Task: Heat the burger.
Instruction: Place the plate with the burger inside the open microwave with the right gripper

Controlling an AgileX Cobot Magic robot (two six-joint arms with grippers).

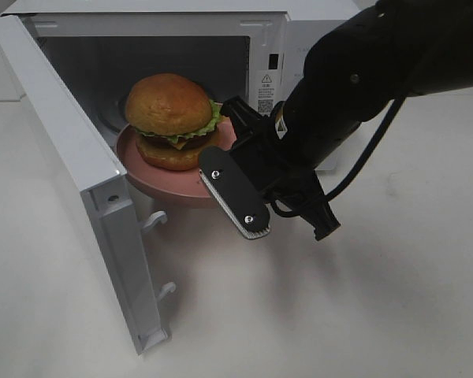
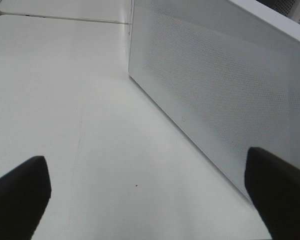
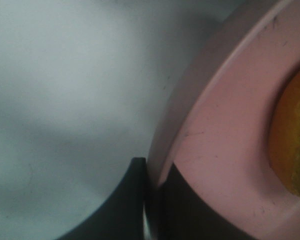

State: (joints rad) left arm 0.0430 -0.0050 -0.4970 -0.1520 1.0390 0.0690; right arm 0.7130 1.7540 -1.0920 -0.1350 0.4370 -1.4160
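While the left gripper [image 2: 150, 192] hung over the white table [image 2: 90, 125] with its fingers [image 2: 20, 195] spread wide and nothing between them, the open microwave door [image 1: 79, 157] stood just beside it. Right of the door, the burger [image 1: 169, 118] sat upright on a pink plate [image 1: 154, 179] at the mouth of the white microwave [image 1: 165, 22], the plate's near edge jutting out of the opening. The right gripper [image 1: 213, 161] pinched that plate's rim from the right, jaws pressed together on it.

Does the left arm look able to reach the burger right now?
Probably not: the open microwave door stands between the left gripper and the burger, on the plate the right gripper pinches.
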